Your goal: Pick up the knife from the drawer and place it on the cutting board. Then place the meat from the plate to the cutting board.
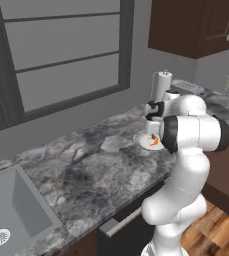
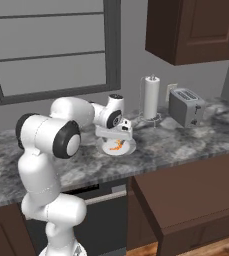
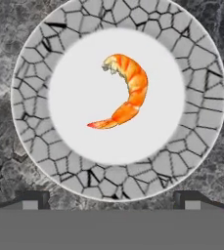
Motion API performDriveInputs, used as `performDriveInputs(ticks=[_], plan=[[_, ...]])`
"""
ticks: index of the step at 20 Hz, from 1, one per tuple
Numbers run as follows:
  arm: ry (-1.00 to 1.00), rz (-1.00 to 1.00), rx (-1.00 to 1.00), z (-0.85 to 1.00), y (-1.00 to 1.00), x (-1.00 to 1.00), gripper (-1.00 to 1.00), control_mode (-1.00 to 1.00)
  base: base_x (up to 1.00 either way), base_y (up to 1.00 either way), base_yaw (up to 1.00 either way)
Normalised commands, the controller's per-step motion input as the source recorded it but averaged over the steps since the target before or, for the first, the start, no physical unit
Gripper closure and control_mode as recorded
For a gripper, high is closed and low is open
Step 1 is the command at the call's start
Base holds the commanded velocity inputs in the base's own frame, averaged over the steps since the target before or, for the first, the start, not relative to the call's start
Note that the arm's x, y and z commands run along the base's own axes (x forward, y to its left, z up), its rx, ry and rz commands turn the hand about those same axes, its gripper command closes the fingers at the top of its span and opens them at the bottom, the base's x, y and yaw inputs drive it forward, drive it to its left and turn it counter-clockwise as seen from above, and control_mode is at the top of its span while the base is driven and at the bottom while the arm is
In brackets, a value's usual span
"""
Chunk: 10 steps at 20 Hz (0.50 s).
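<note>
A long table [image 2: 186, 145] of mottled grey stone runs across the middle of both base views, with a large dark-framed window [image 2: 51, 50] filling the upper left behind it. Dark brown wall cabinets [image 2: 196, 30] hang in the upper right. A grey sink [image 1: 11, 215] is sunk into the table at the lower left of the left base view. Below the table edge, near the bottom centre of the right base view, sits a dark front with a pale bar handle [image 2: 106, 196]. On the table toward the right stand a silver toaster [image 2: 186, 106] and, just left of it, an upright white paper towel roll [image 2: 151, 97]; both are well apart from the plate.

The white arm's bulky joints cover much of the centre of each base view and partly hide the plate in the left one.

The plate [image 3: 40, 63] lies flat on the table, round and white in the middle with a grey cracked-mosaic rim, occupying most of the hand view. The meat [image 3: 128, 93] rests on the plate's white centre, a curved orange-red crescent with a pale frayed upper end and a thin pointed tail toward the lower left.

The pincer [image 3: 111, 197] hovers over the plate, its fingertips [image 3: 33, 199] spread wide at the lower corners, holding nothing.
</note>
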Motion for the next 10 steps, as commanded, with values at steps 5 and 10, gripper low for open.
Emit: performDriveInputs(ticks=[5,10], plan=[[0.07,0.00,0.00,-0.23,0.00,0.38,-1.00,-1.00,0.00,0.00,0.00],[0.07,0.00,0.00,-0.22,0.00,0.34,-1.00,-1.00,0.00,0.00,0.00]])
